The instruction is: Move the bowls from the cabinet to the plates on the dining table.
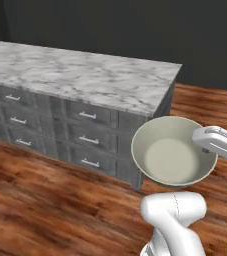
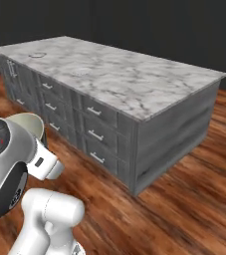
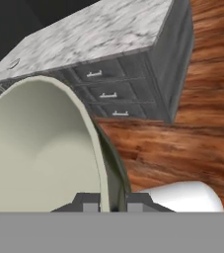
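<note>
A pale cream-green bowl (image 1: 172,157) hangs in the air in front of the dining table (image 1: 100,80), tilted on edge with its hollow facing the left base view. My gripper (image 3: 111,202) is shut on the bowl's rim (image 3: 96,148), one finger on each side of the wall. In the left base view the gripper (image 1: 201,142) holds the bowl from its right side. A faint flat plate (image 1: 50,78) lies on the marble top, and another plate (image 2: 37,55) lies near the table's far left end. The cabinet is out of view.
Dark grey drawer fronts (image 1: 87,116) with short handles run below the marble top. A wooden floor (image 2: 184,199) spreads around the table's near corner (image 2: 134,117). A dark wall stands behind.
</note>
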### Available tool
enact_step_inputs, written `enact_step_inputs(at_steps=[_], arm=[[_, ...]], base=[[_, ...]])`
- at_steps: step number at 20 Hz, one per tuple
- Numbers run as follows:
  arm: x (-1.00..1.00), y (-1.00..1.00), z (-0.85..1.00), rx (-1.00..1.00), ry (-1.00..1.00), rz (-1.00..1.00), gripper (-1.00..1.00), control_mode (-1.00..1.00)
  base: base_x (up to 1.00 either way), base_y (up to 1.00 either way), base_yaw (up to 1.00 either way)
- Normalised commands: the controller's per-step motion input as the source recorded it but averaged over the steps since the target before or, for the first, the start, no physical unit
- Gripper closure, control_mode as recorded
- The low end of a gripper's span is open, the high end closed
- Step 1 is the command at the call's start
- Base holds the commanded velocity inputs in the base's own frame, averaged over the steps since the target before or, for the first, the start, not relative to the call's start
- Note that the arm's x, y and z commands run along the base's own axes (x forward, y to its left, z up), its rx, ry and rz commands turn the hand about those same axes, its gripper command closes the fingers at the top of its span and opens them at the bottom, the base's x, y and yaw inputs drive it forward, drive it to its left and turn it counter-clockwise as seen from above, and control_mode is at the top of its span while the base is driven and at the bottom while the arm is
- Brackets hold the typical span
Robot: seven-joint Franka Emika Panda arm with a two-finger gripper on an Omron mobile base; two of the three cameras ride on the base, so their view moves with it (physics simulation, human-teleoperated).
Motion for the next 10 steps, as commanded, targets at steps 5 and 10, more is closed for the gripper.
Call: enact_step_inputs(at_steps=[5,10], arm=[[0.0,0.0,0.0,0.0,0.0,0.0,1.0,1.0],[0.0,0.0,0.0,0.0,0.0,0.0,1.0,1.0]], base=[[0.0,0.0,-0.42],[0.0,0.0,-0.41]])
